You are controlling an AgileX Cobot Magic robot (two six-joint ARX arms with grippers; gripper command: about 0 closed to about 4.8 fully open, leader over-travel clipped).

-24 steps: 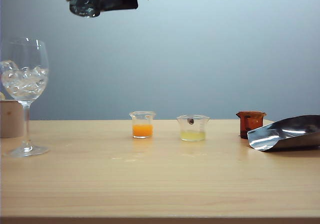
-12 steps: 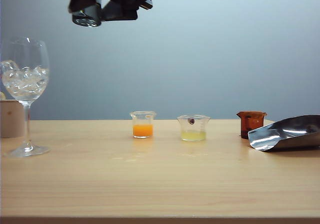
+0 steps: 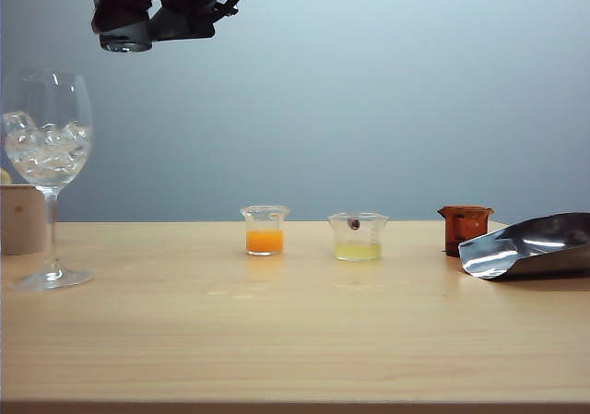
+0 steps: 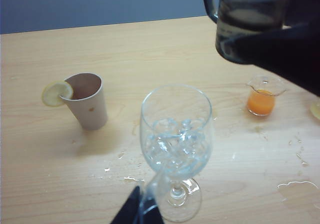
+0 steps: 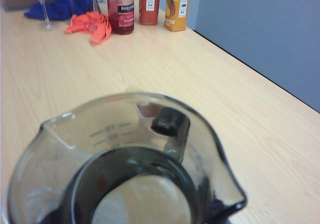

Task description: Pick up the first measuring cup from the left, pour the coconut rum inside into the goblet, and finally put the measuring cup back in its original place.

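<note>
Looks like a lab bench staged as a bar: bare wooden table (image 3: 295, 340) against a plain grey backdrop (image 3: 387, 91). Set with a goblet (image 3: 46, 156) of ice, small cups of coloured drink, a steel scoop (image 3: 530, 245), bottles (image 5: 120, 8), juice cartons (image 5: 177, 4), and a paper cup (image 4: 87, 100) with a lemon slice (image 4: 56, 93).

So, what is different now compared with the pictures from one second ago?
The right gripper, shut on the measuring cup, has moved left along the top of the exterior view, toward the goblet. Nothing was taken or let go. The goblet, the orange cup, the yellow cup, the amber cup and the left gripper kept their places.
</note>
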